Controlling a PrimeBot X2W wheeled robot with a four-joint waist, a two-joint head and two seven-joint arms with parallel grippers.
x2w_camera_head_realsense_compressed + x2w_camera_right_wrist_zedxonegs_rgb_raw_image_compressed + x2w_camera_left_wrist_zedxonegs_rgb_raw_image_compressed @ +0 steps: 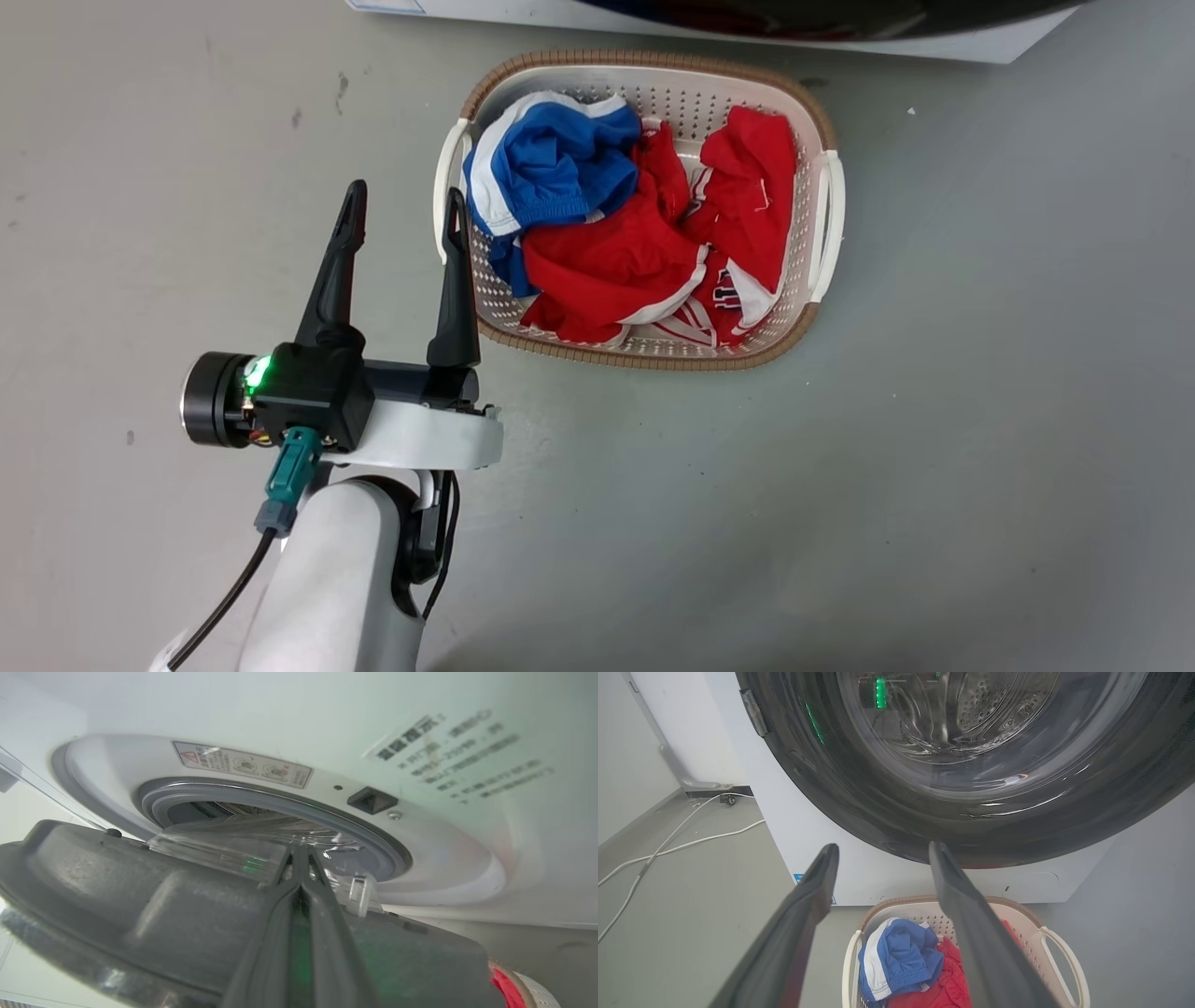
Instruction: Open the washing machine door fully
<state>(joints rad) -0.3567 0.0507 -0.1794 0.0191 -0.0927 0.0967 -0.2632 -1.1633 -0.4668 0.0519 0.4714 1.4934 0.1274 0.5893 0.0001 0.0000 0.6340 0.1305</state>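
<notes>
Washing machine door (140,914) stands ajar.

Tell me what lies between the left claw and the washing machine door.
Left wrist view: bare air between left claw and door; the laundry basket sits below.

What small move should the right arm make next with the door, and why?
Probably swing the right gripper outward, away from the machine. Its shut fingers lie along the inner side of the washing machine door, which stands only partly open, its glass near the rubber ring.
</notes>
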